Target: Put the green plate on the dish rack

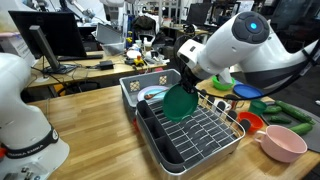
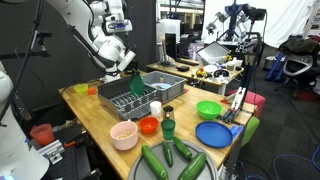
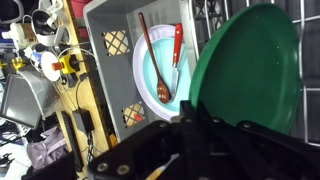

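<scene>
Tool [image 1: 184,85] is clamped narrow on the top rim of the green plate [image 1: 180,102], approx 12 o'clock on the disc. The plate hangs on edge, near vertical, prob so it can slot between the wires and stand up rather than lie flat. In an exterior view it's over the dish rack [image 1: 200,135], towards the 10 o'clock end; can't tell if they're touching. Grey tub [image 3: 100,70] with a pale dish and utensils sits just beside the rack on the bench [image 1: 90,115].

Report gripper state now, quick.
Gripper: closed on the green plate, holding it tilted above the dish rack.
</scene>
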Controlling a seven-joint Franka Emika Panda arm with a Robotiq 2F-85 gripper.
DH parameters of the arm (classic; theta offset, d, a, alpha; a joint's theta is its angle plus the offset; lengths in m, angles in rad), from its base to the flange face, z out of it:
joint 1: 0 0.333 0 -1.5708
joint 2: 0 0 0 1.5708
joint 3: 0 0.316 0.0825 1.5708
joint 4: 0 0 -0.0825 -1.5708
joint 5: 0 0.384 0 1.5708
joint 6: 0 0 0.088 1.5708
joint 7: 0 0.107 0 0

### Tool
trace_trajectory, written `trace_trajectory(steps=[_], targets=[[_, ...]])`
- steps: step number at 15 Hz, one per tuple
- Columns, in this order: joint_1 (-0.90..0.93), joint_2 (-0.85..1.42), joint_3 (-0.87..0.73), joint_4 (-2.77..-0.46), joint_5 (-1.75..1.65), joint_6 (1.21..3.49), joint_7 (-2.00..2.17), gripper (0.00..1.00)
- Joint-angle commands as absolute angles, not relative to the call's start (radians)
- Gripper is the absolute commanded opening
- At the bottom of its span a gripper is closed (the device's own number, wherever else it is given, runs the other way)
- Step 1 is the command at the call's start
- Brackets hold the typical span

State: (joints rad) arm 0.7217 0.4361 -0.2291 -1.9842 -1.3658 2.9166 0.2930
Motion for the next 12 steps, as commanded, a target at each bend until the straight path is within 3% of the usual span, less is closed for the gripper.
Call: trace_trajectory(steps=[1, 2, 3, 4, 6, 12], targets=[[0.732, 0.404, -0.237, -2.063, -1.401, 2.932, 0.384, 0.02], [0.731, 0.403, -0.236, -2.072, -1.404, 2.936, 0.401, 0.02], [0.728, 0.399, -0.236, -2.074, -1.409, 2.94, 0.415, 0.32], [0.729, 0.397, -0.237, -2.075, -1.413, 2.939, 0.429, 0.33], [0.726, 0.389, -0.238, -2.092, -1.414, 2.951, 0.454, 0.45], [0.72, 0.351, -0.254, -2.084, -1.424, 2.99, 0.47, 0.88]])
